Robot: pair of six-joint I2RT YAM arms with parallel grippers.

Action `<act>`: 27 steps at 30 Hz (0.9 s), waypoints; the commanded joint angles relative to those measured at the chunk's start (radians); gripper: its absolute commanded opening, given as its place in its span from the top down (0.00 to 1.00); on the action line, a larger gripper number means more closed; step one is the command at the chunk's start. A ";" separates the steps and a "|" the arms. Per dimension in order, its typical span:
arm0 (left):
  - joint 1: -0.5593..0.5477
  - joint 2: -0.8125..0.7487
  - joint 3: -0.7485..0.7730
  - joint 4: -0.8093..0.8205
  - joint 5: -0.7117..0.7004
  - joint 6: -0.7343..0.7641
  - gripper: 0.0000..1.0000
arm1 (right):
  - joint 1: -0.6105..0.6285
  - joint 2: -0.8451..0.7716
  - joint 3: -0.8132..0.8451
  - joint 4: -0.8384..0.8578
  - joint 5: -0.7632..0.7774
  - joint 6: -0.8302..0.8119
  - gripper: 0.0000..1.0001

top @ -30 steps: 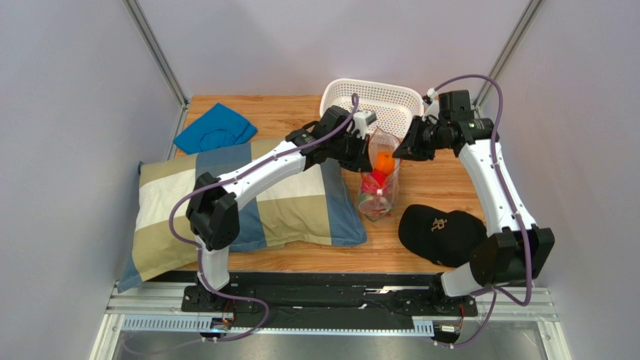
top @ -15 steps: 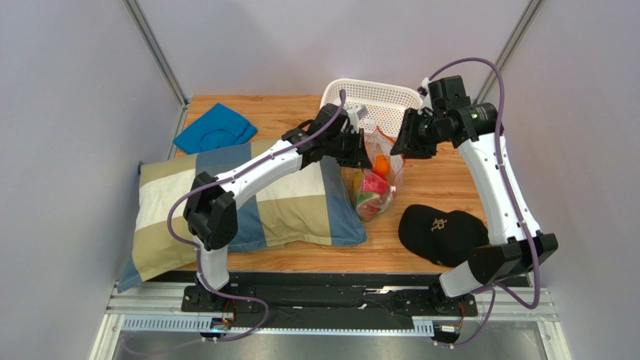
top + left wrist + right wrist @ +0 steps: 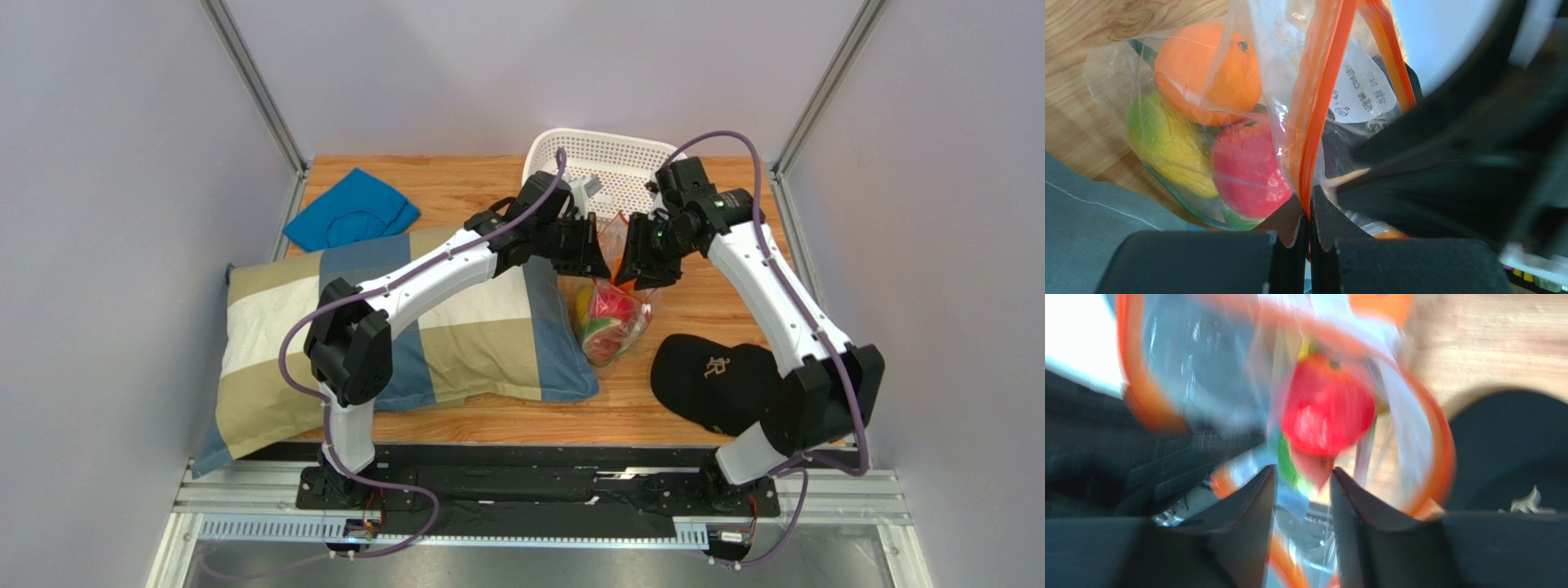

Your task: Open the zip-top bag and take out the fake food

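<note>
The clear zip-top bag [image 3: 610, 316] lies on the wooden table, right of the pillow, with the fake food inside: an orange [image 3: 1206, 70], a red apple [image 3: 1247, 168] and a yellow-green piece [image 3: 1168, 144]. My left gripper [image 3: 1310, 211] is shut on the bag's orange-red zip strip [image 3: 1324, 92] at one side of the mouth. My right gripper [image 3: 1303, 478] is open, its jaws a small gap apart, right over the bag's mouth; the blurred red apple [image 3: 1327, 407] shows beyond its tips. In the top view the two grippers [image 3: 593, 249] [image 3: 638, 260] meet above the bag.
A white perforated basket [image 3: 610, 157] stands behind the bag. A black cap [image 3: 718, 380] lies at the right front. A checked pillow [image 3: 405, 331] fills the left half, with a blue cloth [image 3: 351, 208] behind it.
My right gripper has swung left and down from beside the basket to the bag's mouth. The bag has stayed almost in place. The left gripper has kept its hold.
</note>
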 commanded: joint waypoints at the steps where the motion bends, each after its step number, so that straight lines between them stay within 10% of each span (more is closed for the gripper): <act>1: -0.002 -0.002 0.001 0.049 0.022 -0.006 1.00 | 0.003 0.055 -0.023 0.119 -0.032 -0.034 0.46; 19: -0.002 -0.025 -0.110 0.029 -0.027 0.035 1.00 | 0.070 0.085 -0.398 0.637 0.032 0.086 0.24; 22: -0.002 -0.038 -0.121 0.015 -0.036 0.048 1.00 | 0.070 0.094 -0.373 0.593 0.061 0.069 0.39; 27: 0.004 -0.048 -0.110 -0.031 -0.099 0.068 1.00 | 0.082 -0.045 -0.257 0.364 0.060 0.027 0.95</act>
